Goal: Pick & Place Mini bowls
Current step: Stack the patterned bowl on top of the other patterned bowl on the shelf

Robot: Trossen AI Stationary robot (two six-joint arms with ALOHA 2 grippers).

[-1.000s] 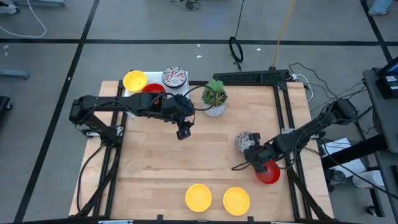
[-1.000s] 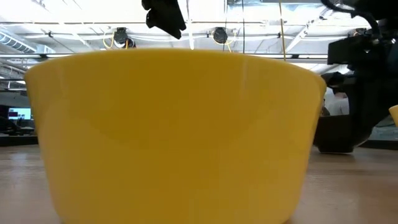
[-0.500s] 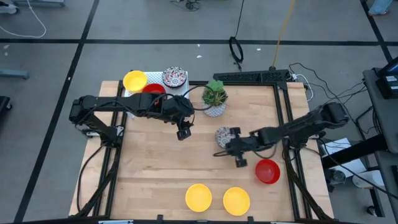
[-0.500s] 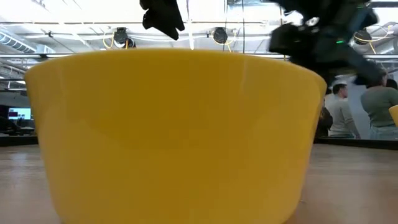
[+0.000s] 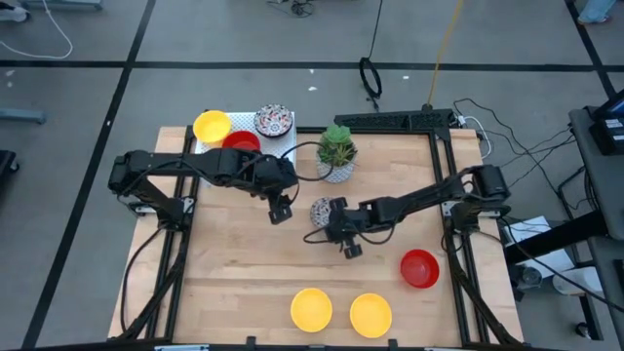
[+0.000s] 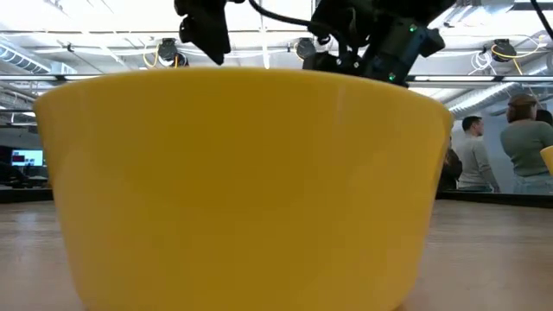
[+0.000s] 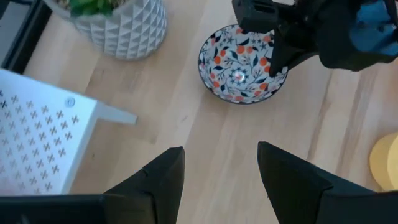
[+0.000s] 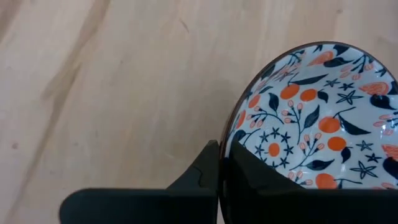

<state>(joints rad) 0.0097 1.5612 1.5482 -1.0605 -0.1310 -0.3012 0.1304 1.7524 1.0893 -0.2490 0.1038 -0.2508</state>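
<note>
A white mini bowl with a red and dark floral pattern [image 5: 322, 211] sits mid-table in my shut right gripper [image 5: 333, 218], also seen in the left wrist view [image 7: 242, 62]. Just to its left my left gripper [image 5: 281, 211] hovers open with nothing between its fingers [image 7: 221, 171]. A red bowl [image 5: 419, 268] rests on its base at the right. Two yellow bowls [image 5: 312, 308] [image 5: 370, 314] stand at the near edge. A yellow bowl [image 5: 212, 126], a red one [image 5: 241, 142] and a floral one [image 5: 274, 121] stand at the far left. My right gripper pinches the floral bowl's rim [image 8: 231, 140] on the side toward the table's right, one finger [image 8: 264, 183] inside the bowl and one [image 8: 199, 177] outside. The fingers slant down from the table's right. The bowl stays mouth up and about level; whether its base is clear of the table I cannot tell.
A white faceted pot with a green plant [image 5: 336, 154] stands just behind the held bowl. A white perforated rack [image 7: 37, 137] lies at the far left. The near yellow bowl [image 6: 242, 190] fills the low view; people stand in the room behind [image 6: 527, 142].
My right gripper has carried the floral bowl toward the table's left, away from the red bowl at the right and up to the middle beside my left gripper. The red bowl has stayed where it was.
</note>
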